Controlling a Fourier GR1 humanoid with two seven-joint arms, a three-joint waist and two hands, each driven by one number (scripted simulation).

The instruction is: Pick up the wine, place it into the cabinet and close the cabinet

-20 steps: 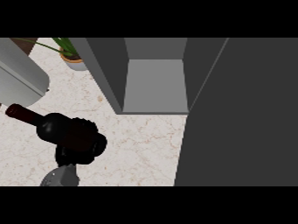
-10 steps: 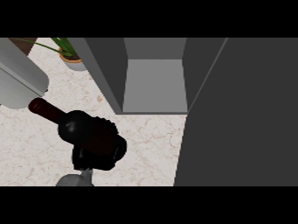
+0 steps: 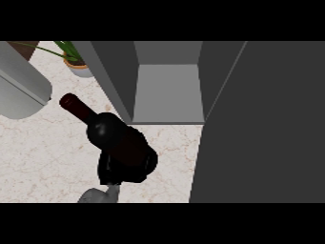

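We see one wine bottle (image 3: 98,125), dark red with its neck pointing up to the far left, held over the marble surface (image 3: 31,157) just left of the cabinet's near corner. One black hand (image 3: 126,164) is curled round the bottle's lower body and leaves most of it in view; a bit of grey forearm shows at the near edge below it. We cannot tell from this view which hand it is, though it comes in left of centre. There is one cabinet (image 3: 168,90), grey, with its compartment open toward us, and one large dark door panel (image 3: 270,128) filling the right side. At the far left we count one potted plant (image 3: 73,59) and one pale grey rounded object (image 3: 10,86).
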